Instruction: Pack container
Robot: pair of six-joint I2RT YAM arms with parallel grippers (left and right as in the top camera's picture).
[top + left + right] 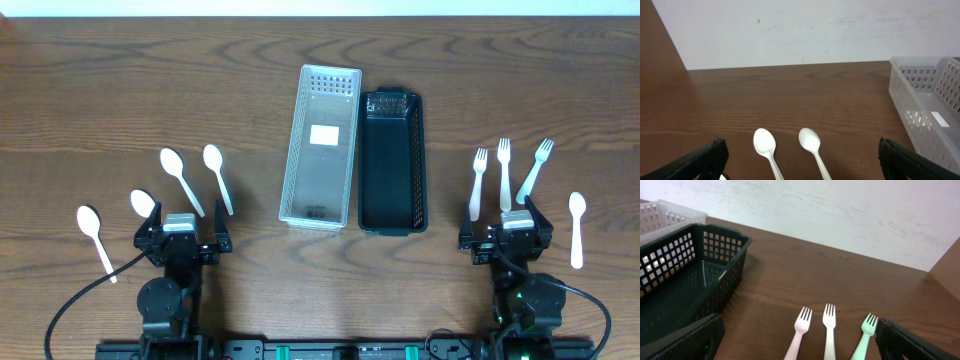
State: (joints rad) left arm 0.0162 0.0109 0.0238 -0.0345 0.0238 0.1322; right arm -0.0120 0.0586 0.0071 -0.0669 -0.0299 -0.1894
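Note:
A clear plastic basket [320,145] and a black plastic basket [391,160] stand side by side mid-table, both empty. Several white spoons lie at the left [182,178], two of them in the left wrist view [767,150]. Three forks [504,172] and one spoon [577,228] lie at the right; the forks show in the right wrist view [828,327]. My left gripper [181,232] is open and empty just on the near side of the spoons. My right gripper [507,232] is open and empty just on the near side of the forks.
The black basket's corner [715,270] fills the left of the right wrist view. The clear basket's end [925,100] shows at the right of the left wrist view. A pale wall stands behind the table's far edge.

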